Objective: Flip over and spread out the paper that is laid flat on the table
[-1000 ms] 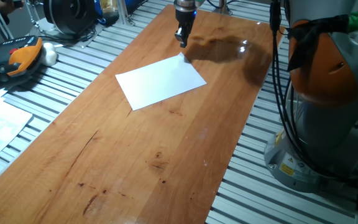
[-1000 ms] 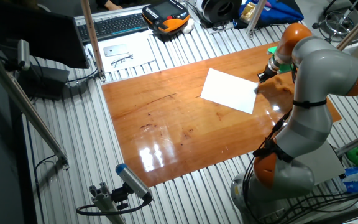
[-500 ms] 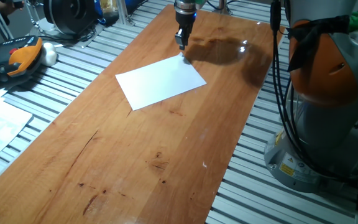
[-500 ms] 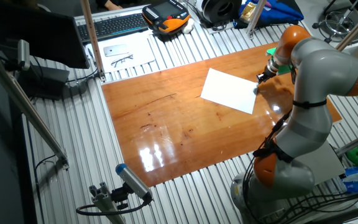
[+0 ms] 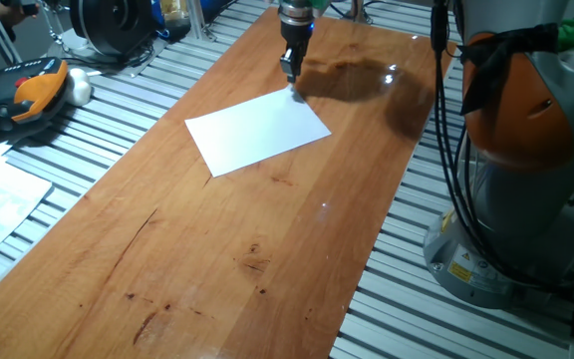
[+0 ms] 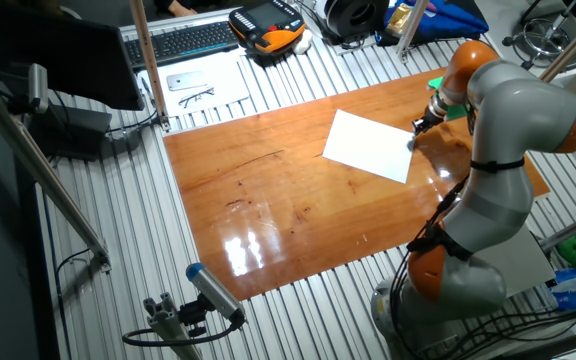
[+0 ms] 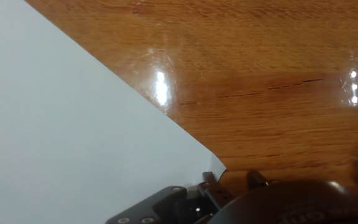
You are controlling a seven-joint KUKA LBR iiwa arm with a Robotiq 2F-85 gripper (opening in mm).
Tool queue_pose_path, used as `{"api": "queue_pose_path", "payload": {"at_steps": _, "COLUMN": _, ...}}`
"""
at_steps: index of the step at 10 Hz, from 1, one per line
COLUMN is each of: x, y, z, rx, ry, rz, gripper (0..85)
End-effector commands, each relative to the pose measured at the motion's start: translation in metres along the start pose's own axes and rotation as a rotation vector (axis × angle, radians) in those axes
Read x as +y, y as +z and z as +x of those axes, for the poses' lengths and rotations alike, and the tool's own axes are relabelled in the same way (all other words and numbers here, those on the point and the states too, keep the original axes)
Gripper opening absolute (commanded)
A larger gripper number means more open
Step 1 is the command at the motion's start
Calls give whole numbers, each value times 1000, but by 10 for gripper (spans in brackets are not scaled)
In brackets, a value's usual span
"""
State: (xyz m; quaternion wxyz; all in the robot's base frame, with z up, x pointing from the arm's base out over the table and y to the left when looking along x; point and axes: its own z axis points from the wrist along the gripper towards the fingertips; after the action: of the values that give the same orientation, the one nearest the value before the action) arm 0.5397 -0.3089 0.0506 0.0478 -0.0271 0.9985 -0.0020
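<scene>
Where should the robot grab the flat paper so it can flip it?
Probably at the corner beside the pincer. The paper lies mostly flat on the table with that corner curled up, so it is easiest to lift. Come from above at that far corner, where bare wood surrounds the tip.

The table (image 5: 267,239) is reddish-brown wood with a glossy, lacquered finish that throws back bright spots of light, and its grain carries dark streaks and fine scratches. The paper (image 5: 257,132) is thin, matt white and smooth, its upper face blank. Around the table lies a surface of grey metal slats (image 5: 118,95) with a dull sheen. The arm's shell (image 6: 513,110) looks like smooth grey plastic with glossy orange joints. The claw (image 5: 291,66) is dark, matt metal.
</scene>
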Motion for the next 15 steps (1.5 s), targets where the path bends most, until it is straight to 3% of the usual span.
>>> {"api": "queue_pose_path", "payload": {"at_steps": 1, "x": 0, "y": 2, "z": 0, "rx": 0, "ry": 0, "rz": -2, "gripper": 340}}
{"api": "queue_pose_path", "payload": {"at_steps": 15, "x": 4, "y": 19, "z": 2, "rx": -1, "ry": 18, "rz": 3, "gripper": 340}}
